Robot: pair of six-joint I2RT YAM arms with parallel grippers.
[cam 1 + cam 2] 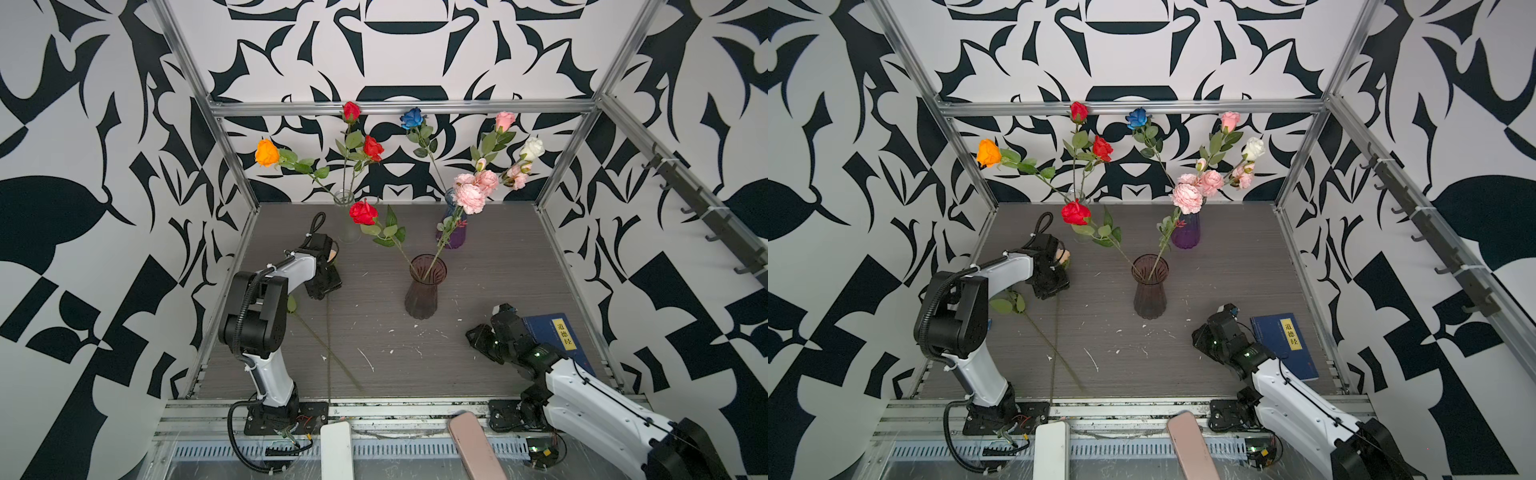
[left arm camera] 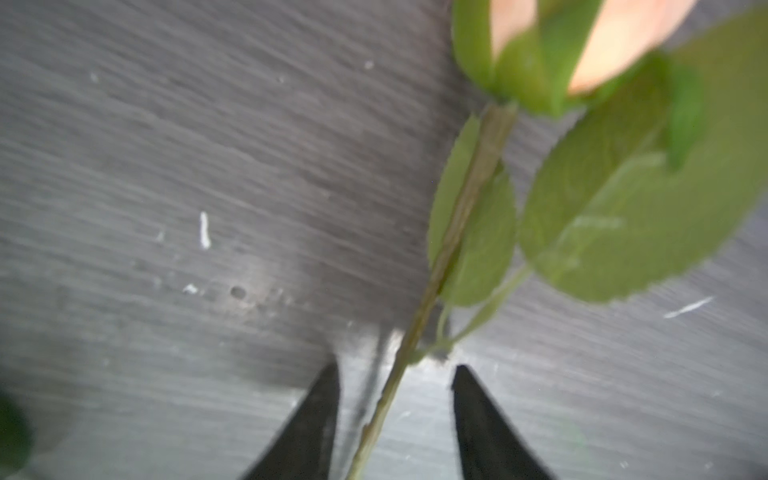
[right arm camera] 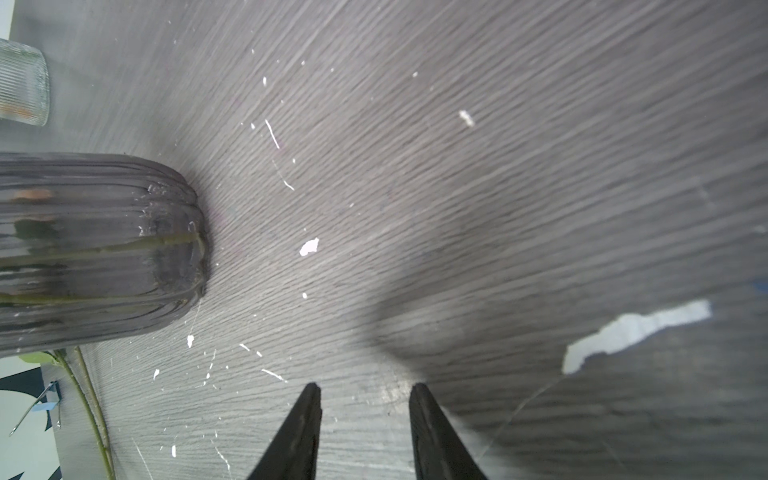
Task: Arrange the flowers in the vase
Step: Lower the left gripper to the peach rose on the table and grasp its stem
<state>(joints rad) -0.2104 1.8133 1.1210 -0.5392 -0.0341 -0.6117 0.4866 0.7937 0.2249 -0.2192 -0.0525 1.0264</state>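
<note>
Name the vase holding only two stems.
The dark ribbed vase at centre: just a red rose and a pink ruffled spray stand in it; the clear vase and purple vase behind hold more.

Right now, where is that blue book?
In both top views the blue book lies flat near the table's front right corner, beside the right robot arm, to the right of the dark vase.

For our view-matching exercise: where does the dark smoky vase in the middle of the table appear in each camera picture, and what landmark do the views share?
In a top view: the dark vase stands mid-table, just right of centre.
In a top view: at the picture's centre.
Left wrist: not in it.
Right wrist: close-up at the frame edge, stems showing through.
Shared landmark: the grey tabletop with white flecks.
</note>
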